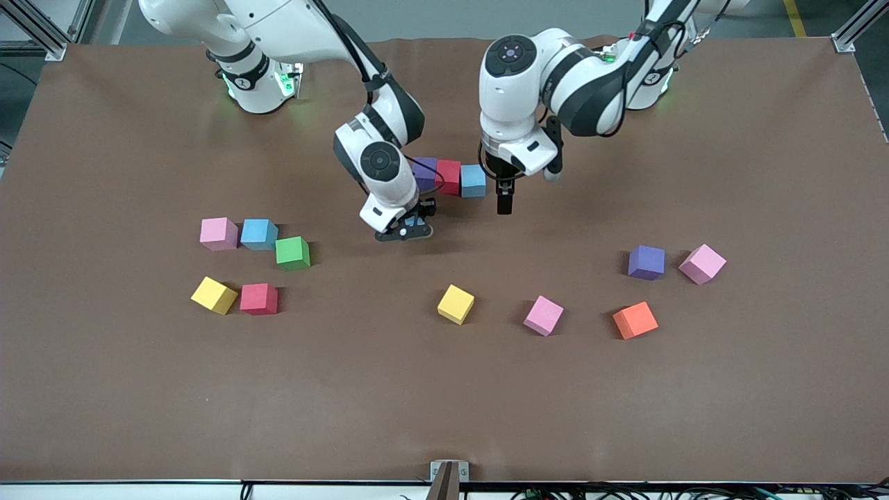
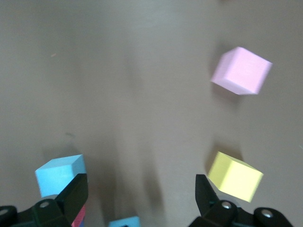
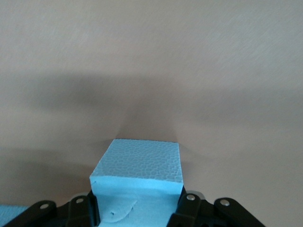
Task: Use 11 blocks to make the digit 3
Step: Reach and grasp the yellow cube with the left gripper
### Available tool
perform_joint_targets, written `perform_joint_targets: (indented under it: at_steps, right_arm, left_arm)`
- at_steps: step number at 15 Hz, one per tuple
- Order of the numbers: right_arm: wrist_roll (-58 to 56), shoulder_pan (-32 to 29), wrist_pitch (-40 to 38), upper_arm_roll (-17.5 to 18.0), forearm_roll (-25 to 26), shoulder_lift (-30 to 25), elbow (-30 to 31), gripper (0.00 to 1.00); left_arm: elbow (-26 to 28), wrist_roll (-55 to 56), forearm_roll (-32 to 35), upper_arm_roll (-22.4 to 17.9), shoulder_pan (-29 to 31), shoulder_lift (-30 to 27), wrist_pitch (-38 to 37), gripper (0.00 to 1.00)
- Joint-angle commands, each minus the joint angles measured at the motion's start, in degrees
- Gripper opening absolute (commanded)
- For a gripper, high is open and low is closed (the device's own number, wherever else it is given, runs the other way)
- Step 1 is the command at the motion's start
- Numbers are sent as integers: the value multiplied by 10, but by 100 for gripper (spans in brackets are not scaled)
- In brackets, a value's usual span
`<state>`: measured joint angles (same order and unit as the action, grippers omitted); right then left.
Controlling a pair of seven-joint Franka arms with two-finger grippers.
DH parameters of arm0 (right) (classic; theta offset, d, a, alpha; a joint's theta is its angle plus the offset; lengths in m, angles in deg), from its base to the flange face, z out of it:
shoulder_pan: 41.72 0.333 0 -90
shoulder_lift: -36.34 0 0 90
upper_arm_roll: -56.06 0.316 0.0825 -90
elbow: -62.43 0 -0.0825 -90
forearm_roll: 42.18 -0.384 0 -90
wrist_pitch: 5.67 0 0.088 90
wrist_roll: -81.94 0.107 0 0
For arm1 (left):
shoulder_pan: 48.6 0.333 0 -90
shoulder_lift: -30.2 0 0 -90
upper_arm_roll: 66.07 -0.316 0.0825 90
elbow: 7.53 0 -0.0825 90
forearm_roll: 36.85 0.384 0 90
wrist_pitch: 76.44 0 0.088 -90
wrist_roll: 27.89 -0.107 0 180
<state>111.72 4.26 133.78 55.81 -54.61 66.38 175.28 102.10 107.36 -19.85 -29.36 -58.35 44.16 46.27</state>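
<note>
Blue block [image 3: 137,177] sits squarely clamped in right gripper [image 1: 405,229]; left gripper [image 1: 505,198] spread, empty.

White arms, dark grey joints, black cables, green lights.

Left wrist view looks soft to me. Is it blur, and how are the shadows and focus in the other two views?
Left wrist view: pink block and yellow block have smeared edges, like motion blur. Right wrist view: held blue block sharp, foam grain visible, broad soft shadow on the table. Front view: even light, short soft shadows, no glare.
</note>
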Motion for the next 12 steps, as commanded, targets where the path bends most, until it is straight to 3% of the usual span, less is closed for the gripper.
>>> perform_joint_targets:
  at_steps: [1, 4, 6, 12]
  right_arm:
    - [6, 27, 11, -3, -25, -10, 34, 35]
    - [8, 36, 8, -3, -25, -12, 43, 35]
    - [40, 42, 7, -3, -25, -11, 43, 35]
    - [42, 50, 4, -3, -25, -10, 43, 36]
  left_arm:
    - [-97, -101, 10, 4, 24, 63, -24, 100]
    - [-203, -199, 17, 4, 37, 128, -72, 100]
    - [-254, -250, 18, -3, 45, 142, -115, 100]
    - [-290, -446, 8, -9, 92, 150, -132, 100]
